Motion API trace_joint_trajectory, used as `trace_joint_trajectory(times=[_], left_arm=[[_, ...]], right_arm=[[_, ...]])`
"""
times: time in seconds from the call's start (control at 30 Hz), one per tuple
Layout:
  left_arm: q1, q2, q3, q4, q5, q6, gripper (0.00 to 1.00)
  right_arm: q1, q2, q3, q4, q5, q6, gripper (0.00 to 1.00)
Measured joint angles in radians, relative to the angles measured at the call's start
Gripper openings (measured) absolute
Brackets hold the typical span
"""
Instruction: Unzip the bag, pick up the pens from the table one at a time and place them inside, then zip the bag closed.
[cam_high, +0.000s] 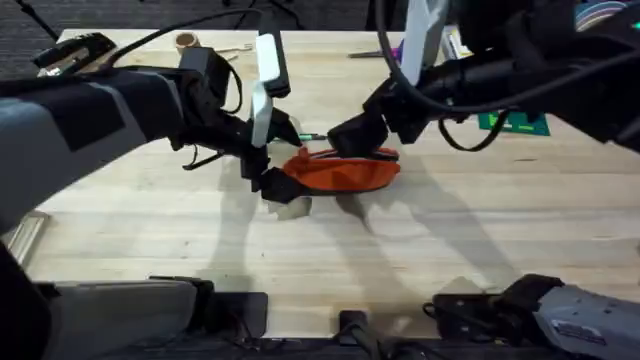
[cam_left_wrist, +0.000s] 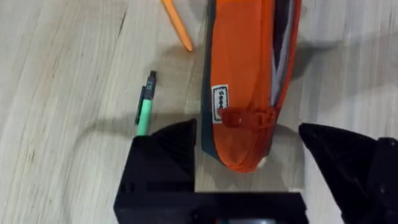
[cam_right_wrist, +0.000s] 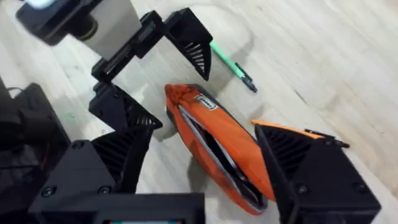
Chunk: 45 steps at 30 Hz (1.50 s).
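Observation:
The orange bag (cam_high: 345, 172) lies on the table (cam_high: 450, 250), its zipper partly open and showing a grey inside (cam_left_wrist: 283, 50). My left gripper (cam_left_wrist: 245, 134) is open, its fingers (cam_left_wrist: 165, 155) straddling the bag's left end (cam_high: 285, 185) without pressing it. My right gripper (cam_right_wrist: 205, 134) is open well above the bag, one finger on each side. The light green pen (cam_left_wrist: 144, 109) lies on the wood beyond the bag (cam_right_wrist: 233, 65). The orange pen (cam_left_wrist: 177, 25) lies close along the bag's far side, partly hidden by my right finger (cam_right_wrist: 305, 168).
A tape roll (cam_high: 186, 42) and small wooden pieces (cam_high: 232, 48) sit at the far edge. A green card (cam_high: 515, 122) lies at the back right. A metal piece (cam_high: 25, 235) rests at the left edge. Bare wood stretches in front of the bag.

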Motion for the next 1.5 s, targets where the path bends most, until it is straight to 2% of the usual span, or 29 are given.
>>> trace_joint_trajectory(times=[0.17,0.37,0.53,0.77,1.17,1.5], left_arm=[[0.0,0.0,0.001,-0.007,0.0,0.0,0.994],[0.012,-0.013,0.036,-0.09,0.0,0.0,0.993],[0.038,-0.102,0.08,-0.185,0.0,0.0,0.993],[0.065,-0.241,0.1,-0.257,0.001,0.0,0.993],[0.067,-0.31,0.1,-0.268,0.001,0.0,0.993],[0.067,-0.31,0.1,-0.268,0.001,0.0,0.993]], right_arm=[[0.0,-0.02,0.005,-0.03,0.013,-0.028,0.997],[0.0,-0.02,0.043,-0.161,0.021,-0.1,0.997],[0.0,-0.02,0.101,-0.228,0.021,-0.186,0.997],[0.0,-0.02,0.116,-0.234,0.022,-0.318,0.997],[0.0,-0.02,0.116,-0.234,0.028,-0.645,0.997],[0.0,-0.02,0.116,-0.234,0.028,-0.707,0.997]])
